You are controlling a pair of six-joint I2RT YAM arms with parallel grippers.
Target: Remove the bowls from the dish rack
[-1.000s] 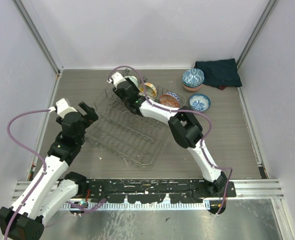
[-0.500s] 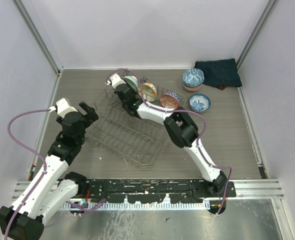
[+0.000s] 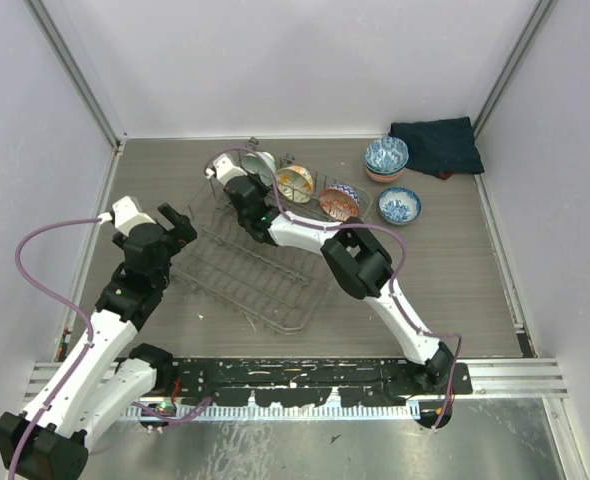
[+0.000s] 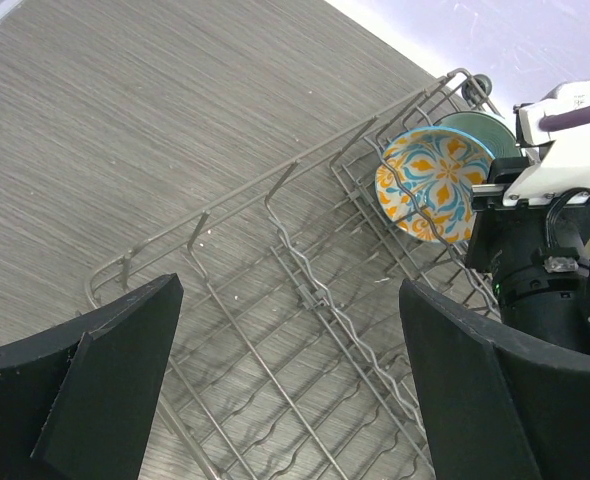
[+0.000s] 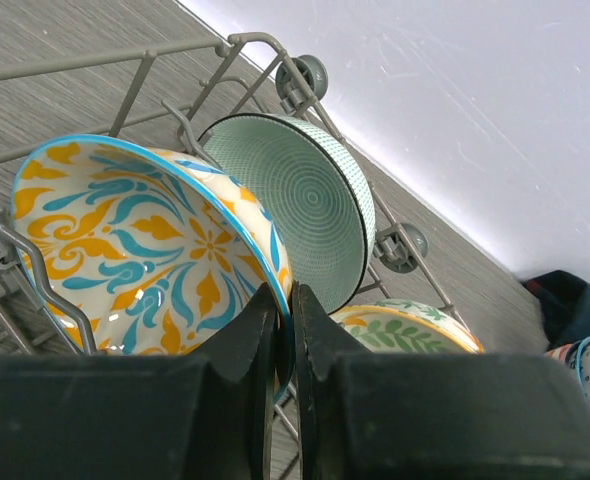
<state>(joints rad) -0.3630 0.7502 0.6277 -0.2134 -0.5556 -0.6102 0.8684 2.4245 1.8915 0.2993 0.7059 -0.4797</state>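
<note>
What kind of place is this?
Likely a robot test cell, not a kitchen: plain white walls, two arms bolted to a rail, a wire dish rack staged on a table.

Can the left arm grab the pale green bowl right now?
Probably not easily. The pale green bowl stands at the far end of the dish rack, behind the yellow-and-blue bowl, and the right arm's fingers pinch that bowl's rim right beside it.
</note>
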